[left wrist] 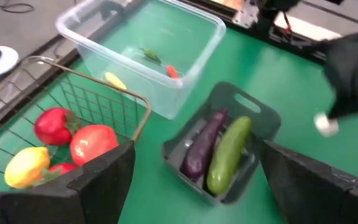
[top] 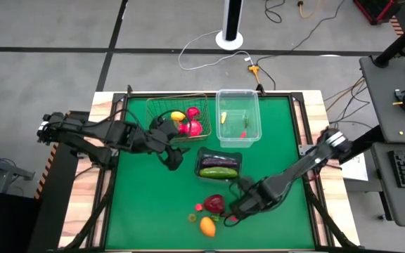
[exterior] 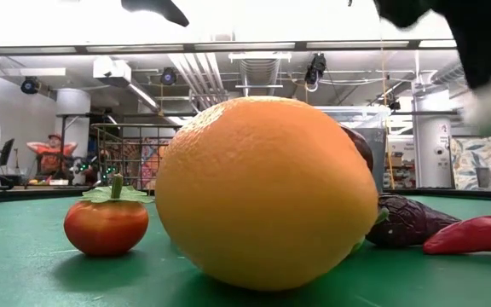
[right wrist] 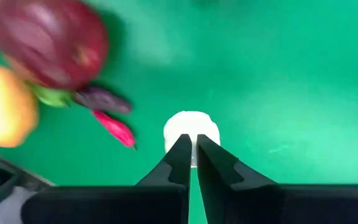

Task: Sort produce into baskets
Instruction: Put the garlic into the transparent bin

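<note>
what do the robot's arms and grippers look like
Both arms are dark, jointed links, with pale silver-grey sections at the table's side edges. The left gripper has broad, flat black fingers with angular edges. The right gripper has black fingers tapering to narrow tips.

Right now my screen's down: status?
Right pincer shut, empty, above white garlic. Left pincer open, by wire basket. Red chili beside the garlic.

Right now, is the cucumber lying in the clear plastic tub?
No. The left wrist view shows the green cucumber lying beside the purple eggplant in the dark tray, not in the clear tub.
</note>
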Controlling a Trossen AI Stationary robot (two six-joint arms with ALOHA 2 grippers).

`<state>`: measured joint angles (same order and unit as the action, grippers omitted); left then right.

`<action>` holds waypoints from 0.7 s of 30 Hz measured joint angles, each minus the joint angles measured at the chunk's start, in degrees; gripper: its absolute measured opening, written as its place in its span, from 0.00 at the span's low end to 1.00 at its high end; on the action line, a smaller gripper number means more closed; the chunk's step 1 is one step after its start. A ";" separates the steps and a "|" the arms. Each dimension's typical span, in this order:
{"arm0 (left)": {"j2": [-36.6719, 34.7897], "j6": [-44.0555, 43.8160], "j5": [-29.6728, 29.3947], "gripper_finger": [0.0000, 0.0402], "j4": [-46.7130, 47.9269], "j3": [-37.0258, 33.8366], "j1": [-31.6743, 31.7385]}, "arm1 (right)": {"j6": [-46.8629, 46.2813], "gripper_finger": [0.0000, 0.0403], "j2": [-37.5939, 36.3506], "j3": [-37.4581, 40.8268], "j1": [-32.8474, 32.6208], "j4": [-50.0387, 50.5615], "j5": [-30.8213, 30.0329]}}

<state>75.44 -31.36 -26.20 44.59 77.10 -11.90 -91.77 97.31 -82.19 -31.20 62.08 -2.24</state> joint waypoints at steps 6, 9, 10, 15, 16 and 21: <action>0.00 0.44 7.60 0.81 2.85 -0.02 -3.12 | 4.33 0.03 -10.83 -5.42 3.74 7.98 -9.17; 0.00 0.84 11.25 0.81 4.80 -0.02 -5.71 | 9.20 0.03 -14.75 -7.34 7.42 8.62 -13.94; 0.04 0.84 12.84 0.81 5.38 -0.02 -6.57 | 11.32 0.03 -15.71 -7.94 9.03 8.60 -15.12; 0.28 0.17 18.57 0.81 7.44 -0.52 -10.88 | 24.35 0.03 -18.49 -9.49 19.91 8.73 -16.01; 0.28 -0.16 18.80 0.81 7.44 -0.92 -11.96 | 26.95 0.03 -18.53 -9.56 22.25 8.73 -16.00; 0.32 -5.62 18.66 0.81 7.33 -4.06 -16.48 | 37.85 0.03 -18.34 -9.66 33.12 8.73 -15.44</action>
<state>75.76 -36.98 -7.54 51.92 73.05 -28.38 -53.92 78.97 -91.85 1.92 70.81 -17.68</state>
